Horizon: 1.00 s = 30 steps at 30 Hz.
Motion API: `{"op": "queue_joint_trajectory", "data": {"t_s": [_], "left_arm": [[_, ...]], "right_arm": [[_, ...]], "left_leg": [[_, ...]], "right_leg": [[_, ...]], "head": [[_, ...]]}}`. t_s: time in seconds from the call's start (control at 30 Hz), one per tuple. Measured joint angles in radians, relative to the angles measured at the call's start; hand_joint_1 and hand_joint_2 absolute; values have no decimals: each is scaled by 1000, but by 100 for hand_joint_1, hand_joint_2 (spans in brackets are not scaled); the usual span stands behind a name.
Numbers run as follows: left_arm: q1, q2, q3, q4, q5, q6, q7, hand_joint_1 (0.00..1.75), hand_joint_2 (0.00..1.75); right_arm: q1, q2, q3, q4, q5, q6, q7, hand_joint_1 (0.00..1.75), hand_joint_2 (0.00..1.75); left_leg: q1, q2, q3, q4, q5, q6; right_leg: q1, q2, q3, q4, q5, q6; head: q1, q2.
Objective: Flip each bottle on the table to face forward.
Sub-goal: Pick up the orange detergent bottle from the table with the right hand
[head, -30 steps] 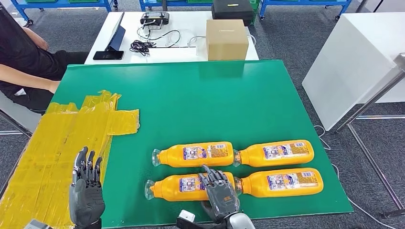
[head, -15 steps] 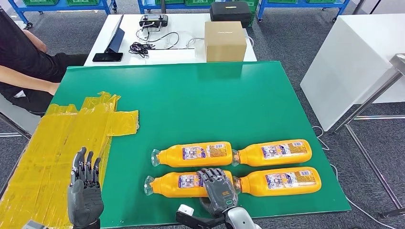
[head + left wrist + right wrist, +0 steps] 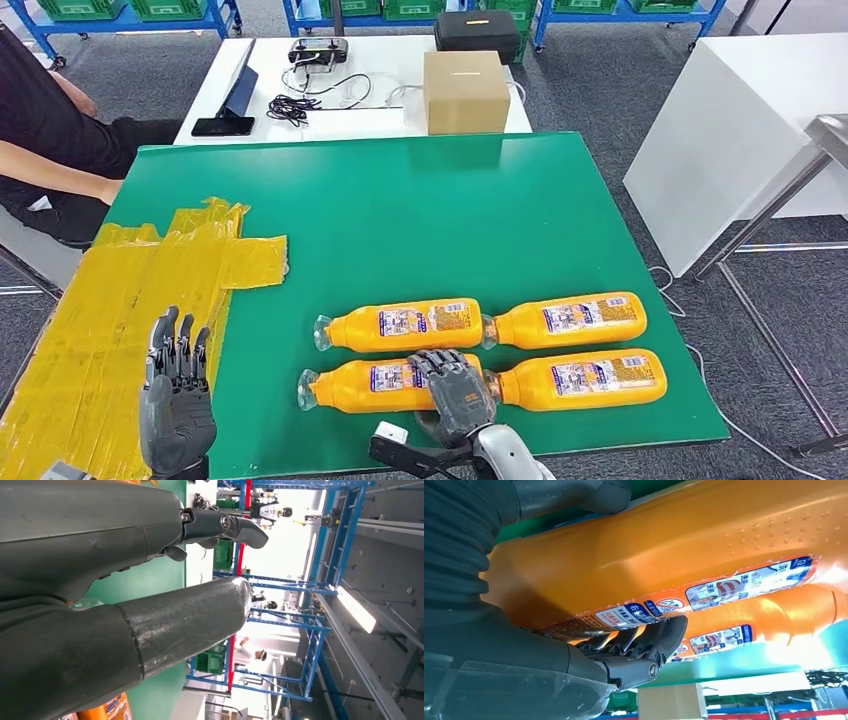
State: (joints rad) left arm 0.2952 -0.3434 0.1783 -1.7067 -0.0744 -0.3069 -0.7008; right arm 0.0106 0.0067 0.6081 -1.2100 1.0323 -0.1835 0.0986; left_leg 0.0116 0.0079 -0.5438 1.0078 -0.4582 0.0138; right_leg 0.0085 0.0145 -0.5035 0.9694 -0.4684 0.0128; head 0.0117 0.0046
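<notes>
Four orange bottles lay side by side, and the right hand had its fingers curled over the near-left bottle, so it could roll into the bottle past its fingertips, while the left hand stayed spread and empty.

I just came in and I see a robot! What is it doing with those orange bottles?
The robot is working with four orange bottles lying flat in two rows on a green table. Its right hand is curled over the near-left bottle, with fingers on the label and thumb on the other side, so it seems to be gripping it to turn it. Its left hand holds nothing, fingers apart, above some yellow tape. A person sits beside the table.
</notes>
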Motion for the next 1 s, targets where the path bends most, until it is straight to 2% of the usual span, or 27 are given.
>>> {"op": "queue_joint_trajectory", "data": {"t_s": [0.17,0.23,0.33,0.43,0.57,0.77,1.0], "left_arm": [[-3,-1,3,0,0,-1,0,0,0],[-5,-1,4,3,5,-6,0,0,0],[-12,-2,4,17,24,-7,0,0,0],[-35,-4,3,53,61,24,10,0,0],[-57,-5,5,95,143,34,30,0,175],[-73,-6,9,131,205,23,66,0,175],[-79,-7,5,146,215,23,73,0,175]], "right_arm": [[0,3,-1,0,-4,0,-6,175,175],[2,5,-6,-2,-44,-15,-47,175,175],[23,15,-23,-31,-216,-39,-224,175,175],[63,36,-29,-91,-381,-3,-388,175,175],[101,66,-22,-158,-457,24,-466,175,175],[118,90,-22,-230,-543,37,-549,175,175],[126,97,-25,-275,-564,60,-558,175,175]], "left_leg": [[0,1,3,0,1,-1],[0,1,4,0,0,-1],[0,0,2,0,-1,-2],[0,-2,-5,1,2,-1],[0,-5,-16,1,6,0],[0,-7,-22,1,6,0],[0,-7,-23,1,6,0]], "right_leg": [[0,1,2,0,1,0],[0,1,2,0,0,0],[0,0,2,0,-2,0],[0,-1,1,1,-1,0],[0,-2,-3,2,1,2],[0,-5,-8,2,0,2],[-1,-5,-9,2,0,2]], "head": [[0,0],[0,0],[0,0],[0,0],[0,0],[0,0],[0,0]]}}
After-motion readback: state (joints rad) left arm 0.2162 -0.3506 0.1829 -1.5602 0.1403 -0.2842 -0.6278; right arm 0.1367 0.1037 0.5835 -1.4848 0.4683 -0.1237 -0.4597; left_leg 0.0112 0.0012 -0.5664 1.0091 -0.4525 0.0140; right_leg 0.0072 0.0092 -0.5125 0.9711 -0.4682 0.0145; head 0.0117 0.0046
